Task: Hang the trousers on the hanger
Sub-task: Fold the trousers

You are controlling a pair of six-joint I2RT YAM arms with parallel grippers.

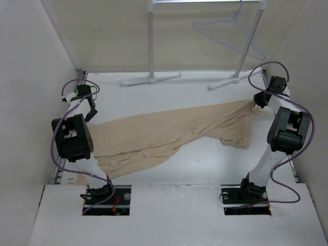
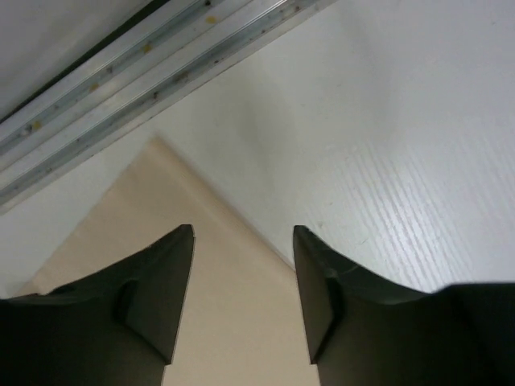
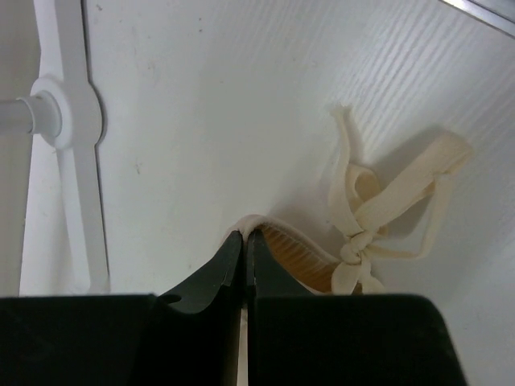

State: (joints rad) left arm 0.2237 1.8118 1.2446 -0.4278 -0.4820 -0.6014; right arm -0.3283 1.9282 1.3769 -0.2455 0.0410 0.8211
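The beige trousers [image 1: 169, 136] lie stretched across the table from the near left to the far right. My right gripper [image 1: 260, 106] is shut on the waistband [image 3: 278, 227] at the right end; a cream drawstring bow [image 3: 378, 217] hangs beside it. My left gripper [image 1: 91, 110] is open, just above a leg end [image 2: 233, 322] at the left, with fabric showing between its fingers [image 2: 165, 281]. The light-blue wire hanger [image 1: 233, 31] hangs from the white rack at the back right.
The white garment rack has two uprights [image 1: 150, 36] and flat feet [image 1: 151, 78] at the back; one foot shows in the right wrist view [image 3: 76, 153]. A metal rail [image 2: 145, 88] runs along the left table edge. Walls stand on three sides.
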